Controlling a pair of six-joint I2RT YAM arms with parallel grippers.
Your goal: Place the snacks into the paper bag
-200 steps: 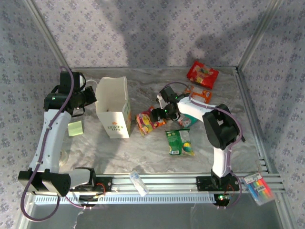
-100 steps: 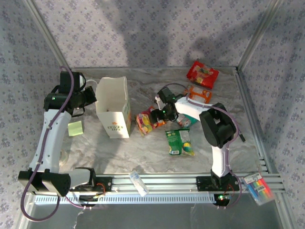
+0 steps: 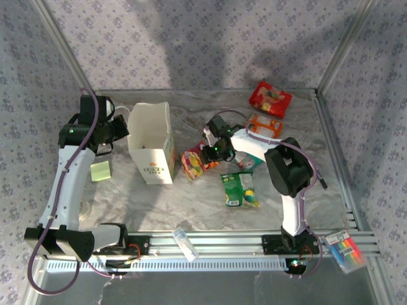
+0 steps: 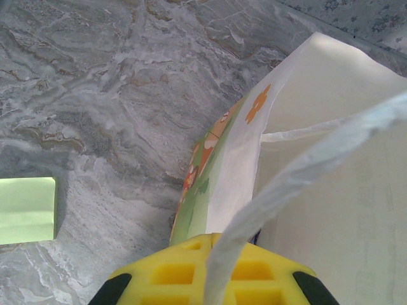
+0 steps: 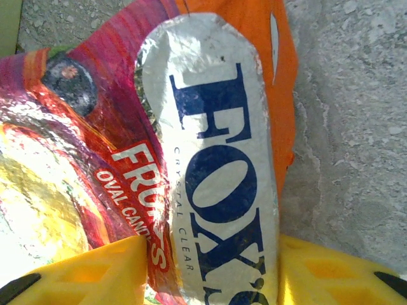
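Desk point(image 3: 191, 197) of marbled grey between flower-print walls point(image 3: 191, 38): left hand point(image 4: 213, 273) pinches the paper bag point(image 3: 152, 143) by its cord handle point(image 4: 305, 165), right hand point(image 5: 213, 267) clamps a red-orange packet point(image 5: 210, 159).

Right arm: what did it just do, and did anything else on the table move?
The right gripper edged slightly toward the paper bag and closed around the red-orange candy packet on the table. The left gripper still holds the bag's cord handle; bag and other snacks stayed put.
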